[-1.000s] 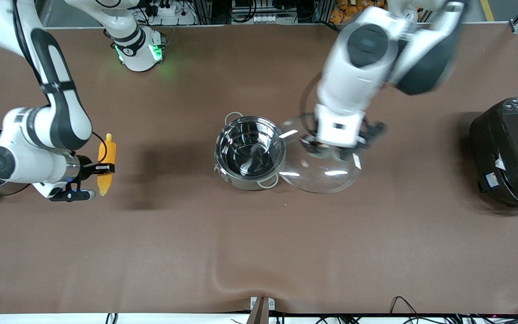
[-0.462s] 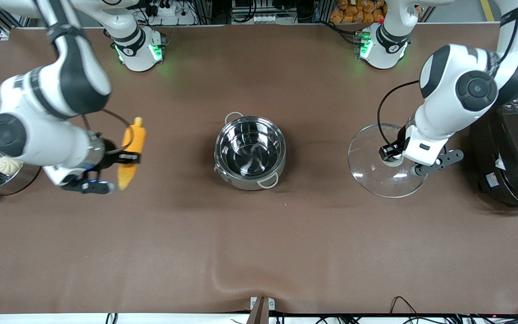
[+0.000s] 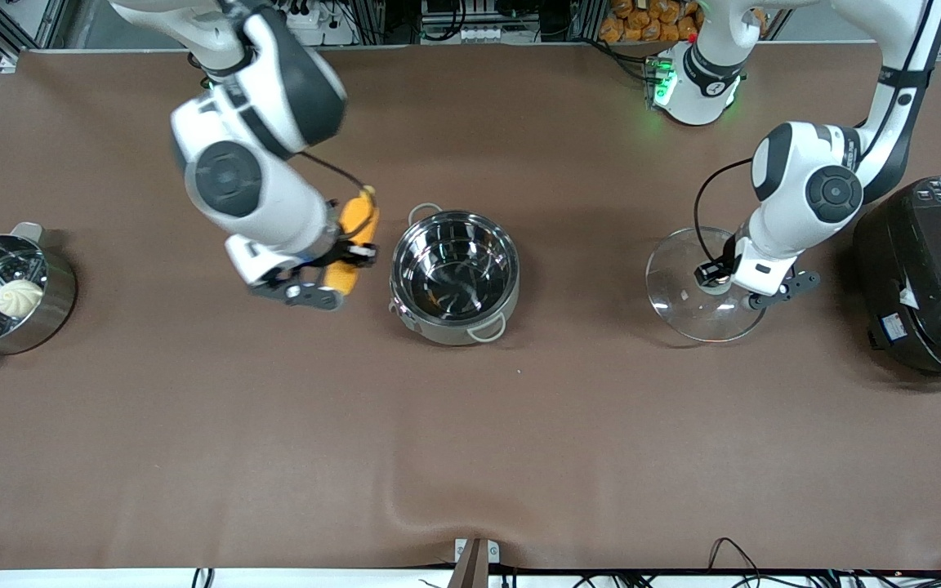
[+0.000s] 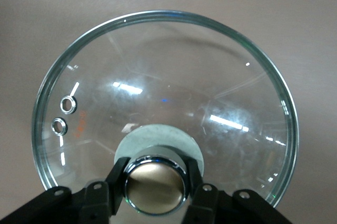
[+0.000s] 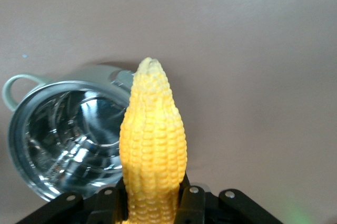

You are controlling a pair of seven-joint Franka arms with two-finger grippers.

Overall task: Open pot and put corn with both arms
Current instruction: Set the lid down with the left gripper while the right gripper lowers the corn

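Note:
The steel pot stands open and empty at the table's middle; it also shows in the right wrist view. My right gripper is shut on the yellow corn, held in the air just beside the pot on the right arm's side; in the right wrist view the corn points past the pot's rim. My left gripper is shut on the metal knob of the glass lid, which is low over or on the table between the pot and the rice cooker. The lid fills the left wrist view.
A black rice cooker stands at the left arm's end of the table. A steel steamer pot with a white bun stands at the right arm's end. The brown table cover has a ridge near the front edge.
My right gripper has carried the corn from near the steamer pot to just beside the open pot. My left gripper has carried the lid away from the open pot toward the rice cooker, lowering it.

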